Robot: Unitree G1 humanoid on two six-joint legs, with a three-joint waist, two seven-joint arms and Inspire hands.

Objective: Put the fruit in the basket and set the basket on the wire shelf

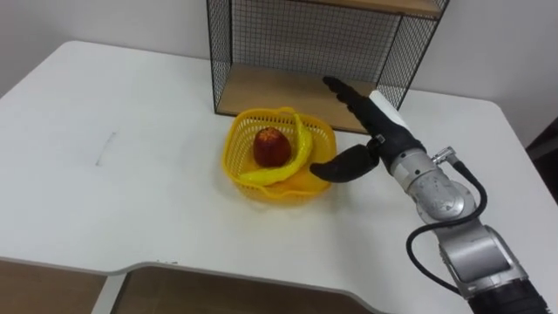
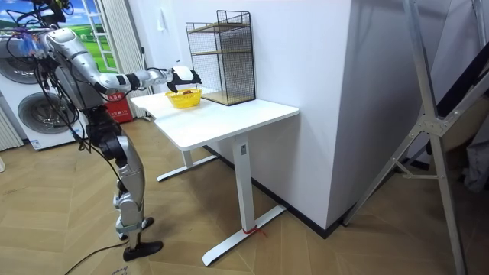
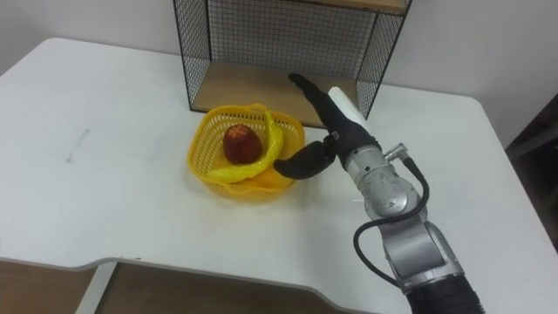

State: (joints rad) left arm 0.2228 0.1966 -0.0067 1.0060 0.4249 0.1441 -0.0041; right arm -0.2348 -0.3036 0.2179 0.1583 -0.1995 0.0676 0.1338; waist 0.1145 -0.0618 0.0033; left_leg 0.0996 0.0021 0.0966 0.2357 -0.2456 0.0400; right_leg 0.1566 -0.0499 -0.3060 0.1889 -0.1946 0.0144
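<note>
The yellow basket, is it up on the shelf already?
No, the yellow basket sits on the white table, just in front of the wire shelf.

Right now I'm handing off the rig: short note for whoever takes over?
The right hand is open, fingers straight, beside the yellow basket at its right rim, thumb toward it, gripping nothing.
The red apple lies in the basket, which stands on the white table just before the wire shelf.
Done: fruit in basket. Left: grasp basket, set it on the shelf.
</note>
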